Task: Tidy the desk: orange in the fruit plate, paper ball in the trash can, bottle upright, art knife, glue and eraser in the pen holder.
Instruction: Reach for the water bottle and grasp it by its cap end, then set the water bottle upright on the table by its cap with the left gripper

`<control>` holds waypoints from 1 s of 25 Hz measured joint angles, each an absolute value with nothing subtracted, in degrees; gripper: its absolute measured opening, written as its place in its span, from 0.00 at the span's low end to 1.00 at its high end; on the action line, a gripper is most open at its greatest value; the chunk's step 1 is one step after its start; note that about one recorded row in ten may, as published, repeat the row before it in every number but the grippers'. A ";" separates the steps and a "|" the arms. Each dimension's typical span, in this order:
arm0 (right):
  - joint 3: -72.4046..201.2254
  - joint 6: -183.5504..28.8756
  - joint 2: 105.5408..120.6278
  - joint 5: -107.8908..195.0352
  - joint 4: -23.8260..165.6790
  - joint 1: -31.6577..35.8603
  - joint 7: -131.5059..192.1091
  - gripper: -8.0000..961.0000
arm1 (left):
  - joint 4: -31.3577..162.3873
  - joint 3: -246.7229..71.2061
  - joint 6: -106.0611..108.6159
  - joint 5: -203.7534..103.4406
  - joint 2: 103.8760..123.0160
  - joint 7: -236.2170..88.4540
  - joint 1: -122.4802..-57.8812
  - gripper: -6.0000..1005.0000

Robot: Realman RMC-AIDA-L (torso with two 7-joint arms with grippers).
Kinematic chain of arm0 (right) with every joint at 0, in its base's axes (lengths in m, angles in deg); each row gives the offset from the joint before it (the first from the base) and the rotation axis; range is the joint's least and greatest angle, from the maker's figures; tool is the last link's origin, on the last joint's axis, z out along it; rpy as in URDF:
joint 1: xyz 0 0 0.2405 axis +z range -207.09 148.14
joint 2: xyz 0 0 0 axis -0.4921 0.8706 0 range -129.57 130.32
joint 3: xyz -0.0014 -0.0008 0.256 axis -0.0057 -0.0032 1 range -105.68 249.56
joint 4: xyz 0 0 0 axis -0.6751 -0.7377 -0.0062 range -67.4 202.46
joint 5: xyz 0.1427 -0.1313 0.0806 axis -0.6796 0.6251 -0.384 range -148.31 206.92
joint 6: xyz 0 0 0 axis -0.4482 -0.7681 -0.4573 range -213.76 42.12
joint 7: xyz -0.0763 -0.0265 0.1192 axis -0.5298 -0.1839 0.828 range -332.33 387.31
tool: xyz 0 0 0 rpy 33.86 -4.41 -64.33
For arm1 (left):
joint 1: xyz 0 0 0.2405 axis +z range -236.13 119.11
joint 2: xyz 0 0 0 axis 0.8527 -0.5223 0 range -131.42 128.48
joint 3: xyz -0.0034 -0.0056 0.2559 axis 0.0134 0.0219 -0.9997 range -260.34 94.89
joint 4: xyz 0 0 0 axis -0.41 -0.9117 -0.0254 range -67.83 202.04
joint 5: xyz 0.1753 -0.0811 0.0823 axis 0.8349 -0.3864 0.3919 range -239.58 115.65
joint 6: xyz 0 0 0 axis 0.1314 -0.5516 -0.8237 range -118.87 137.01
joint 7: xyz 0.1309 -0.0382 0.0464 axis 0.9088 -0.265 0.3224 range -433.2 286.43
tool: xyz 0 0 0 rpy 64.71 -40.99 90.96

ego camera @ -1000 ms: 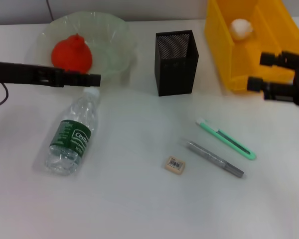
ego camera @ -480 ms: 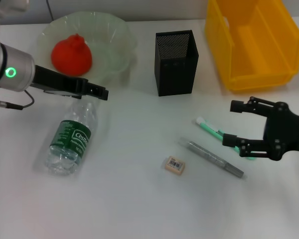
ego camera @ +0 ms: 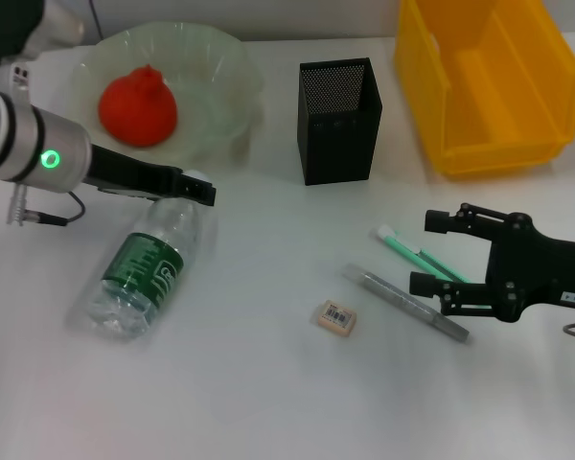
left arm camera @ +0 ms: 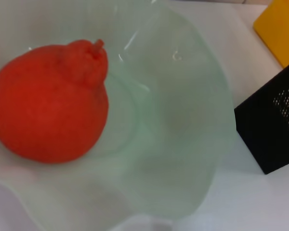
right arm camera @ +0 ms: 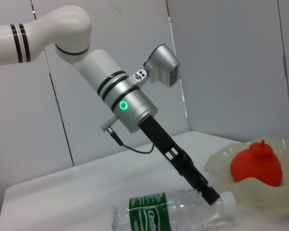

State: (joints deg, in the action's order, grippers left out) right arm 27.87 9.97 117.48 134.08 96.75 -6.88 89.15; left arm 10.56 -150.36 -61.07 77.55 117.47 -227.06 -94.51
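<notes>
The clear bottle (ego camera: 144, 273) with a green label lies on its side at the left of the desk. My left gripper (ego camera: 199, 190) is at its capped neck, and the right wrist view shows the left gripper (right arm camera: 209, 195) touching the bottle (right arm camera: 173, 214) there. The orange (ego camera: 137, 105) sits in the fruit plate (ego camera: 225, 72). My right gripper (ego camera: 422, 254) stands open with its fingers well above the green art knife (ego camera: 402, 245). The grey glue stick (ego camera: 402, 302) and the eraser (ego camera: 336, 317) lie on the desk beside it. The paper ball is out of view.
The black mesh pen holder (ego camera: 337, 120) stands at the back centre. The yellow trash can (ego camera: 489, 81) is at the back right. The left wrist view shows the orange (left arm camera: 48, 103), the plate (left arm camera: 183, 120) and a corner of the pen holder (left arm camera: 274, 125).
My left gripper has come down and right to the bottle's neck, and the bottle has swung slightly. My right gripper has left the yellow bin and moved over the art knife.
</notes>
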 joint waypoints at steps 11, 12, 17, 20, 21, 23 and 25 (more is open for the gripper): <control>27.97 9.72 117.70 134.17 95.74 -7.15 88.28 0.88 | 10.84 -160.23 -55.12 74.53 117.71 -227.11 -93.82 0.74; 27.99 9.55 117.71 134.17 95.70 -7.16 88.26 0.88 | 10.84 -160.23 -55.12 74.53 117.71 -227.11 -93.82 0.74; 27.96 8.73 117.79 134.17 95.27 -7.16 88.24 0.88 | 10.13 -164.39 -51.98 73.91 117.71 -227.24 -93.05 0.74; 28.28 8.64 117.54 134.17 94.89 -7.22 88.22 0.88 | 9.87 -165.50 -51.16 73.03 117.71 -226.49 -92.56 0.66; 28.36 8.64 117.47 134.17 94.88 -7.27 88.22 0.88 | 9.85 -165.80 -51.08 72.94 117.71 -226.19 -92.50 0.58; 28.50 8.66 117.30 134.04 94.86 -7.41 88.22 0.88 | 9.73 -166.39 -51.10 72.93 117.71 -225.67 -92.39 0.49; 28.58 8.72 117.10 133.77 94.87 -7.54 88.23 0.87 | 8.68 -166.94 -51.35 72.59 117.70 -224.91 -91.88 0.47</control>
